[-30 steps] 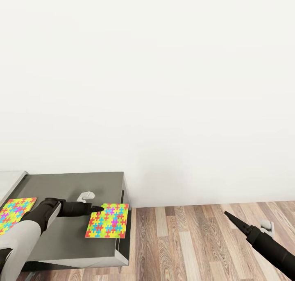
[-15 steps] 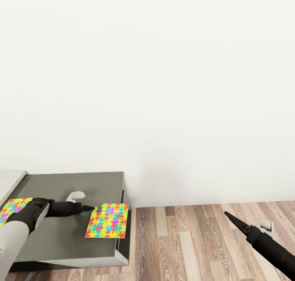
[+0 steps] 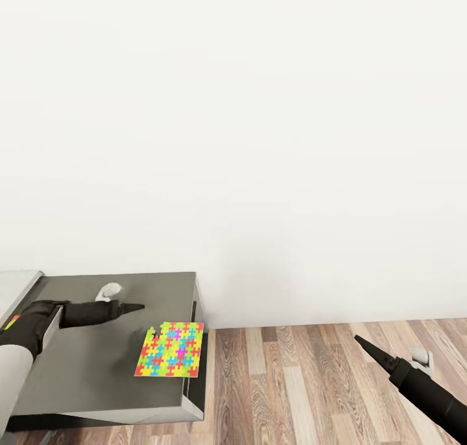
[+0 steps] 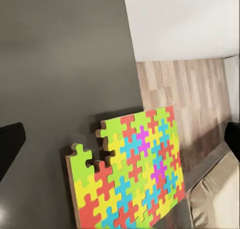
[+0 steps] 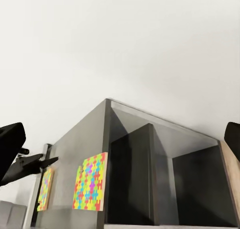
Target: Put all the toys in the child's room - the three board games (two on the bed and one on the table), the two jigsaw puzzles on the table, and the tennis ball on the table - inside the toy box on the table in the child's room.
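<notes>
A jigsaw puzzle [image 3: 170,349] lies flat at the dark tabletop's [image 3: 97,373] corner, overhanging the wood-plank floor [image 3: 311,380]; a second puzzle [image 5: 45,189] is mostly hidden behind the left arm. The left tool [image 3: 133,307] hovers apart from it with its fingers spread, as are the right tool's [image 3: 363,344], before a bare white wall [image 3: 259,140].

We list a plain white wall [image 3: 259,120], unmarked, taking up most of the head view and rising behind the furniture in the right wrist view. Below it we note the floor directly against the foot of the wall. We record a wood-plank floor [image 3: 305,380] in mixed brown and grey tones, its boards running away from the wall; the left wrist view also catches a strip of these planks [image 4: 185,99].
</notes>
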